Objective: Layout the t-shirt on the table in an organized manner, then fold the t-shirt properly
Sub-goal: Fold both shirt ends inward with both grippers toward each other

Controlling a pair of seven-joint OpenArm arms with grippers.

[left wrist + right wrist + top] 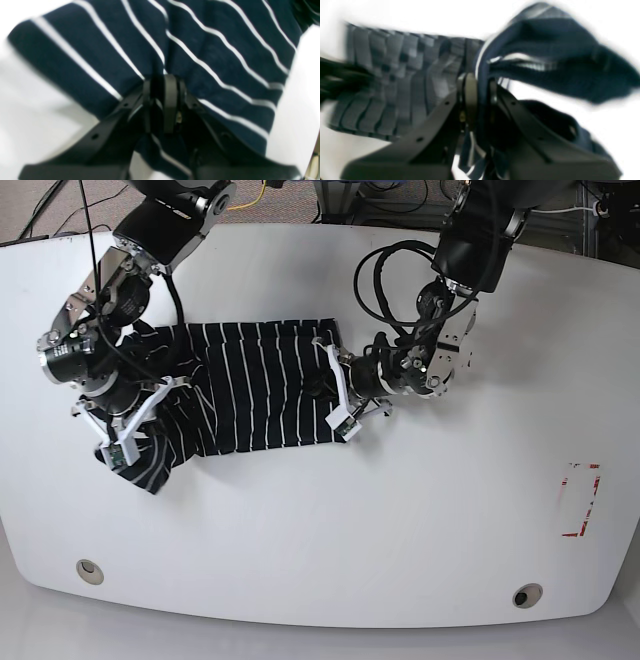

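While gripping the shirt near its right edge in the base view with the left end effector, also clamps the bunched part at left with the right end effector. Pinches a narrow ridge of cloth between the left fingertips, close together. Holds a thicker fold between the right fingertips, with loose cloth looping out toward the upper right of the right wrist view. Spreads fairly flat across the left-centre of the base view, with thin white stripes running up and down the frame, then crumples into folds beneath the right arm at left. Slants the stripes from upper left to lower right in the left wrist view. Rests on the glossy white worktop, above the middle of the base view for the most part, with the lowest folds hanging toward the left-centre. Shows one round hole at lower left of the worktop, another round hole at lower right, and a red rectangular mark near the right edge.
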